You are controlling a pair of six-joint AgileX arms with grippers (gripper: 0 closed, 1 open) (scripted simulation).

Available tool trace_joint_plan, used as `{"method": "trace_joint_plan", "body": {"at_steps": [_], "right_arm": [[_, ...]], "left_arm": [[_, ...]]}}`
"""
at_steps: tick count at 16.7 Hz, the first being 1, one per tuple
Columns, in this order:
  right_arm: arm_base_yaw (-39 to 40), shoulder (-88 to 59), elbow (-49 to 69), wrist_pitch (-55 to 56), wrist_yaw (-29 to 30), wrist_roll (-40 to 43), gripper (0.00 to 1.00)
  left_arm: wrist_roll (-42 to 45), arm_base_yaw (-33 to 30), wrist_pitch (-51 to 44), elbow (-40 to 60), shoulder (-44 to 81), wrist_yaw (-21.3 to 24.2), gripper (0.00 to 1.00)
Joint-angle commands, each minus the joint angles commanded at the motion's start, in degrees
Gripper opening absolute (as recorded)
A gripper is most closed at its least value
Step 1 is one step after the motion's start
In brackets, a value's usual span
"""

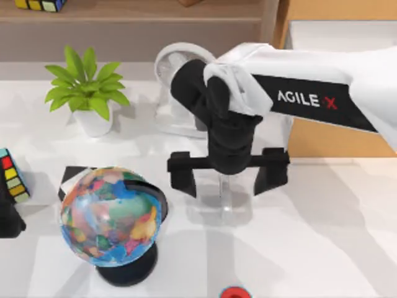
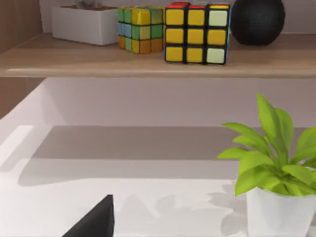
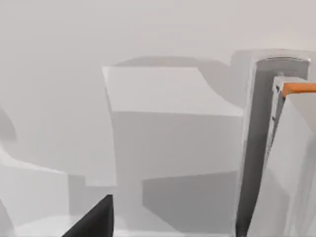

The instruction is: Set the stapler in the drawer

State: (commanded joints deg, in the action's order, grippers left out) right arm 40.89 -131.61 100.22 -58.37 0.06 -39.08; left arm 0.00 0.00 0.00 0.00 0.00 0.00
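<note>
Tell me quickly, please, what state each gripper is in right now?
Right gripper: open, fingers spread wide above the stapler on the table, holding nothing.
Left gripper: at the table's left edge; cannot be told.

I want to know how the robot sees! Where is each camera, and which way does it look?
Top view: sits above the table, looking down at the globe, plant, white fan and stapler; the right arm's open pincer hangs over the stapler.
Left wrist view: rides the left arm, facing the shelf with its colour cubes; a dark pincer finger shows.
Right wrist view: rides the right arm, looking down at the pale stapler; a dark finger shows.
Shared: the plant is in the top and left wrist views.
</note>
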Motion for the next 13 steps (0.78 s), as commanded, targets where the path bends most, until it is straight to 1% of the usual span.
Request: {"method": "trace_joint_plan", "body": {"at_steps": [4,13], "right_arm": [[0.02,-0.18,-0.45,0.53,0.0,-0.02,1.0],[0.02,-0.18,-0.45,0.53,0.0,-0.02,0.32]], "left_arm": [[0.0,0.0,0.0,0.0,0.0,0.0,1.0],[0.0,0.0,0.0,0.0,0.0,0.0,1.0]]}}
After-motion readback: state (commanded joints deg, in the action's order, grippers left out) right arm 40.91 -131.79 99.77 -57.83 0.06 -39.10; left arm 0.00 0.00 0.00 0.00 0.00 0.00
